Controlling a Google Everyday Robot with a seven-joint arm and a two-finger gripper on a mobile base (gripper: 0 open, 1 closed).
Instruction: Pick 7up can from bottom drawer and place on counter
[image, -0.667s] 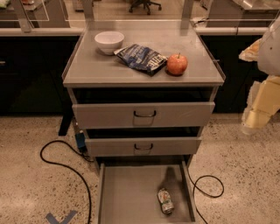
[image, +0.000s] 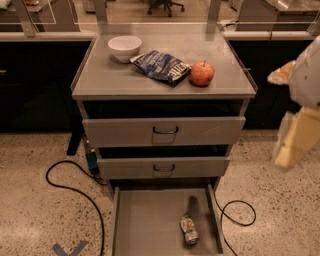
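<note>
Tool (image: 295, 144): at the right edge of the camera view, out to the right of the cabinet, level with the two upper drawers. It hangs in air over the speckled floor (image: 280, 220). It holds nothing and touches nothing. It is spread wide open, a pale cream shape below the white arm (image: 309, 75).

7up can (image: 189, 229): lying on its side on the floor of the bottom drawer (image: 145, 225), in the right half and toward the front, near the right side wall but not touching it. Well apart from the tool.

Bottom drawer: pulled fully out, the can the only thing in it.

Middle drawer (image: 200, 167): slightly out, dark gap above its front. Top drawer (image: 125, 131): out a little further, with a dark gap above as well.

Bench (image: 120, 75):
- white bowl (image: 124, 47), back left, upright;
- blue chip bag (image: 162, 66), centre, lying flat, just beside the bowl;
- red apple (image: 202, 73), right of the bag and touching or very nearly touching its edge.

Floor: a black cable (image: 75, 190) loops on the left of the cabinet, and a second loop (image: 240, 215) lies on the right, beside the open drawer. Blue tape mark (image: 70, 248) at the lower left.
</note>
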